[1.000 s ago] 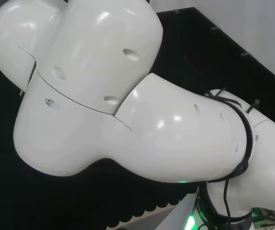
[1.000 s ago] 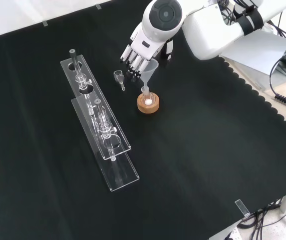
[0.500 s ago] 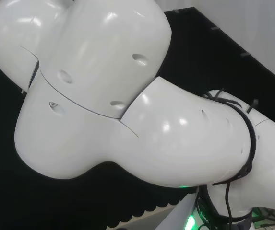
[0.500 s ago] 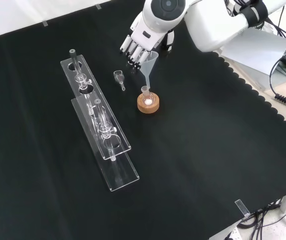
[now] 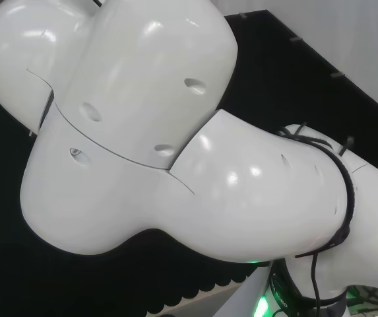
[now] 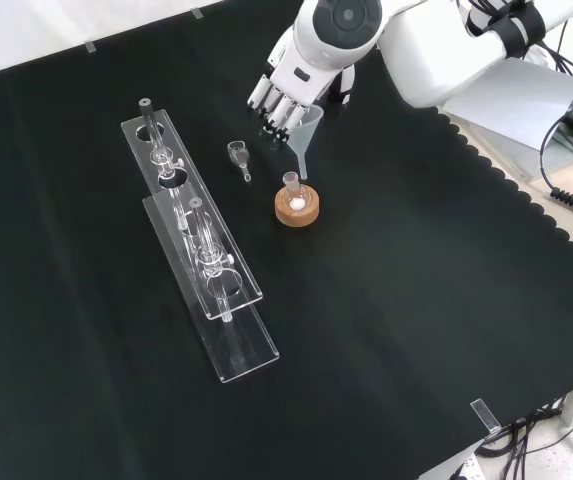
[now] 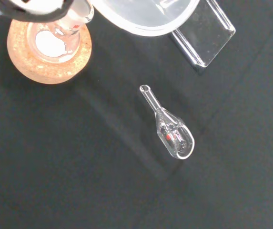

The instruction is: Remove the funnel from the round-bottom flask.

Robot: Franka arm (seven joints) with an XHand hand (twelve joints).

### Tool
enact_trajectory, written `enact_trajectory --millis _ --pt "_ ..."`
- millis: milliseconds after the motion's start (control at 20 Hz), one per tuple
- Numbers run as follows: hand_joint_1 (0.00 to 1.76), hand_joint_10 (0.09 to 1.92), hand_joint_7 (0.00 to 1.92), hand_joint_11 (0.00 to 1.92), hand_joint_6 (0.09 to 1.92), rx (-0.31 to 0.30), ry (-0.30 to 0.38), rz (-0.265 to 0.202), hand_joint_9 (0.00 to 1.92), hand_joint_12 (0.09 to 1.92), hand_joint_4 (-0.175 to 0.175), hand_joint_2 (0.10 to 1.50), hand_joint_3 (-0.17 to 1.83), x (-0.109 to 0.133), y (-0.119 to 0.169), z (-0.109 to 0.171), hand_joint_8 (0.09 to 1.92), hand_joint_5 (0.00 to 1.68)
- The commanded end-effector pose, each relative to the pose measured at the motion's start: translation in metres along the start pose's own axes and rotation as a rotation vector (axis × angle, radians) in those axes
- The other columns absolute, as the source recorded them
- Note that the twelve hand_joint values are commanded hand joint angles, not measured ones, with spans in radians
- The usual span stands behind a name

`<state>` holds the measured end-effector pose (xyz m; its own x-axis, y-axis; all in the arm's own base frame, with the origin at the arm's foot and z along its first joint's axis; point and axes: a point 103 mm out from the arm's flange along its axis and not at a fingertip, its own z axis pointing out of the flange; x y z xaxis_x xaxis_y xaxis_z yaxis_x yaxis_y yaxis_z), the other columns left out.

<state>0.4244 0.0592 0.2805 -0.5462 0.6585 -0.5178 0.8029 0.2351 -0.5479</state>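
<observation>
Front view: hand (image 6: 294, 85) high over the worktop (image 6: 416, 300), fingers (image 6: 284, 113) curled about the rim of the funnel (image 6: 308, 128), lifting it by the cone. Funnel tilted, stem slanting down toward the neck of the round-bottom flask (image 6: 293, 190) on its cork ring (image 6: 296, 210). Stem tip out of the neck, in plain view just to the right of its mouth. Flask upright and seated on the ring.

Wrist view: funnel's wide rim close by, cork ring beneath the flask, a small glass scoop (image 7: 170, 129) lying apart on the cloth.

Judged mostly done: funnel gripped and raised free. Left to do: carry the funnel aside, set it down away from the clear racks (image 6: 201, 250).
</observation>
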Motion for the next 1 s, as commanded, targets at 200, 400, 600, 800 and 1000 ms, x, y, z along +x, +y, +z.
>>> enact_trajectory --millis 200,400,600,800,1000 --pt "0.76 0.5 0.42 0.43 0.1 -0.003 -0.028 0.026 0.83 1.3 0.026 0.72 0.47 -0.012 -0.005 -0.009 0.6 0.55" --pt "0.76 0.5 0.47 0.44 0.11 -0.004 -0.035 0.038 0.85 1.3 0.027 0.72 0.47 -0.019 -0.006 -0.008 0.62 0.57" --pt "0.77 0.47 0.81 0.48 0.33 -0.022 -0.041 0.06 1.04 1.27 0.046 0.72 0.49 -0.027 -0.009 -0.008 0.64 0.81" --pt "0.79 0.44 1.05 0.6 0.62 -0.018 -0.037 0.07 1.28 1.2 0.037 0.71 0.5 -0.032 -0.011 -0.007 0.72 0.92" --pt "0.81 0.45 1.09 0.71 0.68 -0.017 -0.025 0.073 1.38 1.14 0.01 0.72 0.5 -0.034 -0.012 -0.006 0.76 0.93"
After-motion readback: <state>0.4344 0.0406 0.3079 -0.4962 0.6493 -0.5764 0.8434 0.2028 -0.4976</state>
